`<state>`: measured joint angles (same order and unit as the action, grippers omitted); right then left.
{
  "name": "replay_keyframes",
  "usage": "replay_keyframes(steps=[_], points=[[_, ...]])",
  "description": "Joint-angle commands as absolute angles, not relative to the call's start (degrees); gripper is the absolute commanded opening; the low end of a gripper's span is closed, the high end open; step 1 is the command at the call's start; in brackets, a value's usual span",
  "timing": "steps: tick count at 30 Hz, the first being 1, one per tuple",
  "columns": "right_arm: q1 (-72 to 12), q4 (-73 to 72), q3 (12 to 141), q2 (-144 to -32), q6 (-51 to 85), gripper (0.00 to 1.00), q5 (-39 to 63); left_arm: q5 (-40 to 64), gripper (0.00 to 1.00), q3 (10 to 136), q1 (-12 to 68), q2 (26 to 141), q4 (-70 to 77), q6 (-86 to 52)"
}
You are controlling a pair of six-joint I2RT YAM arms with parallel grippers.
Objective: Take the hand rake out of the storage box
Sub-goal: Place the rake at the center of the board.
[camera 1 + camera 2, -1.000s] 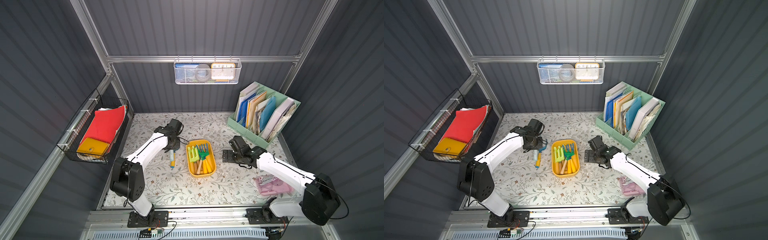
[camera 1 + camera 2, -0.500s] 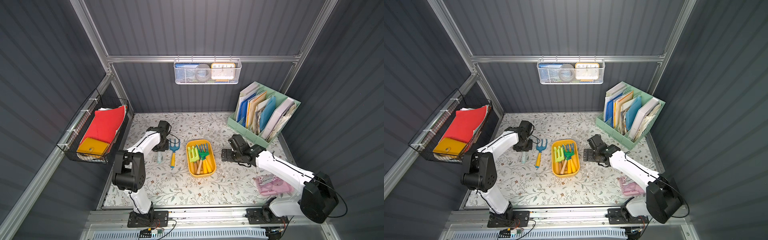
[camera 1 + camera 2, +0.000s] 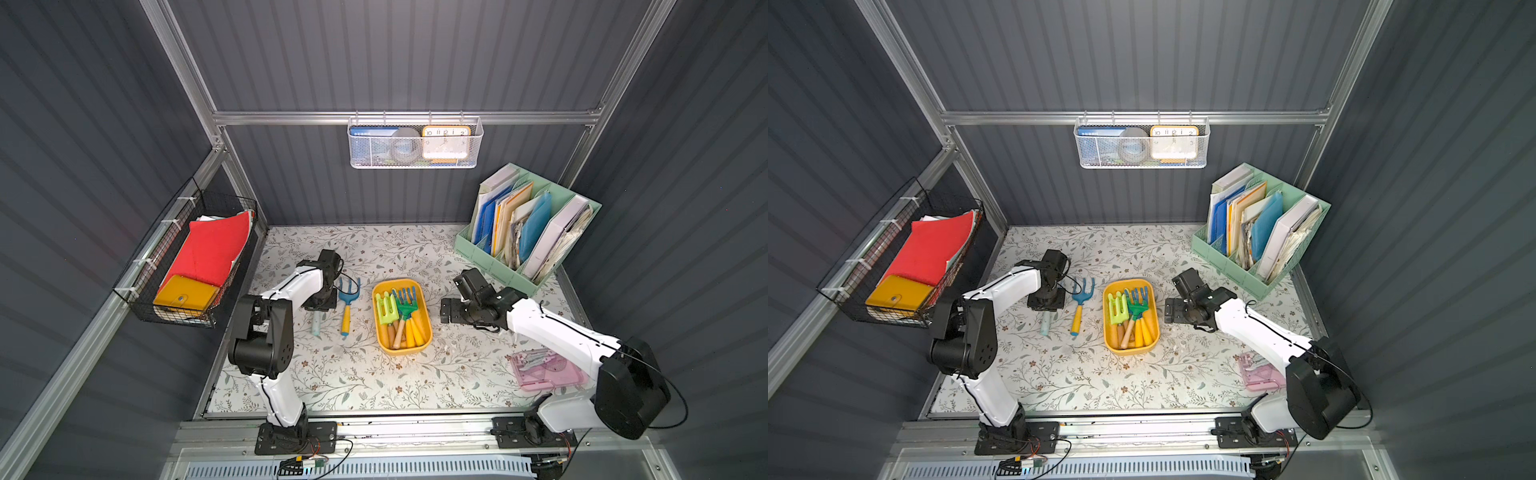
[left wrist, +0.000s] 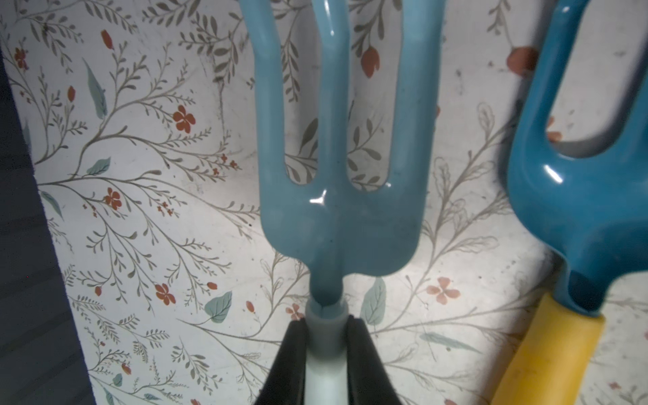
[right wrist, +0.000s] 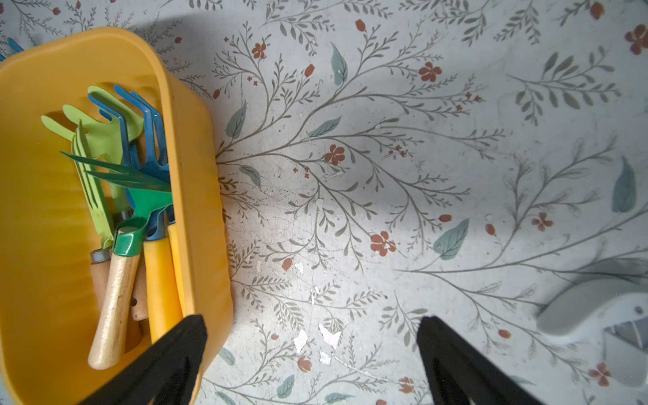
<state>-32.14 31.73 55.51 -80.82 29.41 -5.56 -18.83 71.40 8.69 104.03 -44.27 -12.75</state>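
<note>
The left arm is folded at the elbow, with the forearm reached toward the back and the wrist turned down. The left gripper (image 4: 326, 328) is clamped on the neck of a pale blue hand rake (image 4: 336, 217). This rake is held outside the yellow storage box (image 3: 405, 352), to its left, just beside 1 darker blue rake (image 3: 346, 303) laid on the table (image 3: 353, 374). The right arm is stretched low. The right gripper (image 5: 312, 326) is spread wide and empty, just right of the box.

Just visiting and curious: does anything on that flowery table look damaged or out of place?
Yes. The floral table covering shows small white chipped patches beside the yellow storage box, as if print flaked off.
</note>
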Motion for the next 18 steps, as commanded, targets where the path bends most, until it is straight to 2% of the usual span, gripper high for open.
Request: replay_keyframes(steps=[1, 18], points=[[-32.4, 32.9, 57.0, -80.7, 29.1, 0.99, -5.5, -19.7, 0.15, 70.5, 8.7, 104.5, -43.4, -11.3], [-32.5, 32.2, 57.1, -81.4, 29.5, 0.99, -4.8, -19.8, 0.15, 71.0, 10.9, 107.8, -42.0, -10.7]])
